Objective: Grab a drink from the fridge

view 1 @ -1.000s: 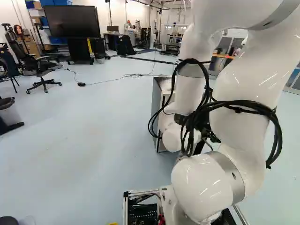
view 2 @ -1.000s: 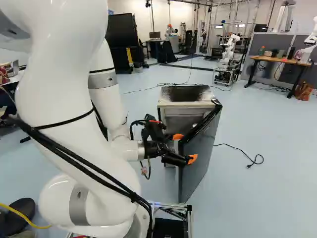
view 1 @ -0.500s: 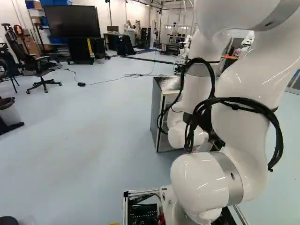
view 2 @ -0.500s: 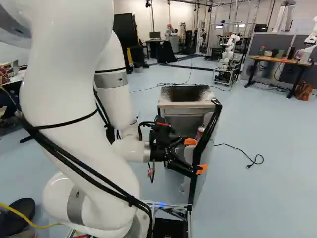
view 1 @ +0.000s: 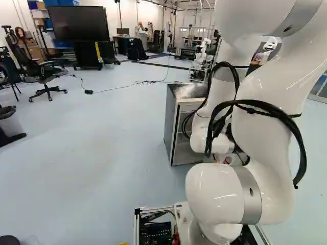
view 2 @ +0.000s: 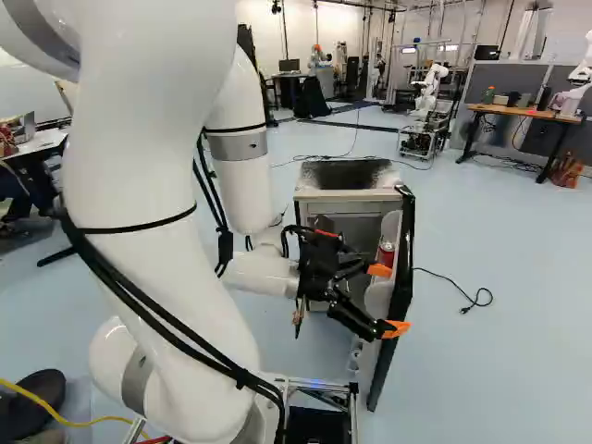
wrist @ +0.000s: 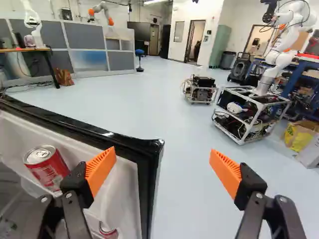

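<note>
Wrist view: your gripper (wrist: 163, 162) has its fingers wide apart, the door (wrist: 149, 174) partly between them. The can (wrist: 49, 168) sits beside one finger. Opening is still under way; next, push the door wider before going for the can.

Lighting: bright, indoor, even. Source: overhead; one ceiling light (wrist: 155, 1) visible in the wrist view. Walls (wrist: 169, 14): strongly lit, near white. Floor (view 1: 102, 132): pale, broad soft sheen; darker, soft-edged shade beside the fridge (view 1: 174, 122). Arm (view 1: 219, 196): thin white streaks of glare on glossy curves. Fridge top (view 1: 190, 91): whitish patch of reflection. Door edge (wrist: 104, 135): black, small glints. Can (wrist: 47, 167): bright rim highlights. Blur: slight softness in distant detail. Distortion: mild wide-angle stretch toward the borders.
</note>
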Available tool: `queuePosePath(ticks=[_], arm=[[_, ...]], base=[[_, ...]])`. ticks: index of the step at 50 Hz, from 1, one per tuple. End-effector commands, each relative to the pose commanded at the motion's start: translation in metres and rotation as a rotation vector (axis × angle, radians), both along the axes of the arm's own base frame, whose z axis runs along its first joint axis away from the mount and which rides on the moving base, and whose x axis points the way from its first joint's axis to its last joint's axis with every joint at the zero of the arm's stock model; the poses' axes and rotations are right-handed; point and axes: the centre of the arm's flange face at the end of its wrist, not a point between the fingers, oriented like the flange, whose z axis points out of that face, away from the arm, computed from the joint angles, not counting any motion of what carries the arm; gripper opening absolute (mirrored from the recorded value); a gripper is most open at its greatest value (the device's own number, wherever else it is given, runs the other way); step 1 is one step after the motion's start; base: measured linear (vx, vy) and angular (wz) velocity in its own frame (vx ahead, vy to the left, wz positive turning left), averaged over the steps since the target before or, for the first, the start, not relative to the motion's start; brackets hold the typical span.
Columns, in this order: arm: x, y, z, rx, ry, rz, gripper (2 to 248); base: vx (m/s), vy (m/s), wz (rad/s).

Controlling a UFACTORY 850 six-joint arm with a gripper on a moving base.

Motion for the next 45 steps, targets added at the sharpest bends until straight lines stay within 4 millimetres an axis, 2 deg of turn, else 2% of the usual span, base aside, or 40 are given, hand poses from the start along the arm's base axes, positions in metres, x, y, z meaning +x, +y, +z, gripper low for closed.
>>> queuePosePath(ticks=[45], arm=[[0.038, -0.1, -0.003, -0.036, -0.089, -0.273, 247]], base=[[0.0, 0.0, 0.0]])
